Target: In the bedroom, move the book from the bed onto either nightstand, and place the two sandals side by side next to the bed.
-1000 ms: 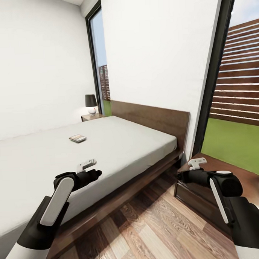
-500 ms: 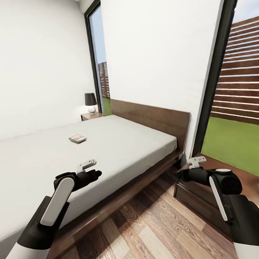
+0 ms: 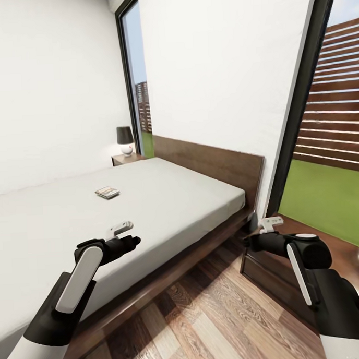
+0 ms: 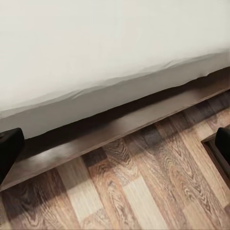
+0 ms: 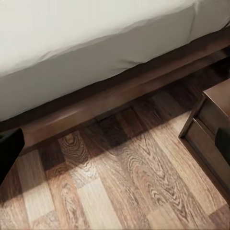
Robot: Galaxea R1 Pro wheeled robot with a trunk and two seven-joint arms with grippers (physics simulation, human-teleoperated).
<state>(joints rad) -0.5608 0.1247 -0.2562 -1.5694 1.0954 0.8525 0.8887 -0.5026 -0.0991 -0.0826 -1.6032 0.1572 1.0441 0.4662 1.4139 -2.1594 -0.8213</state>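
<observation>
The book [image 3: 107, 192] lies flat mid-mattress on the bed [image 3: 165, 201], well beyond both arms. Expect it to be light, thin and stiff; pinch 1 edge. Left gripper [image 3: 120, 228] and right gripper [image 3: 270, 224]: released, nothing held. Nearest nightstand [image 3: 267, 267]: under the right arm.

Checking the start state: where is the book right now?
In the head view, the book lies flat on the bed, left of centre, beyond the left gripper and short of the far nightstand.
</observation>
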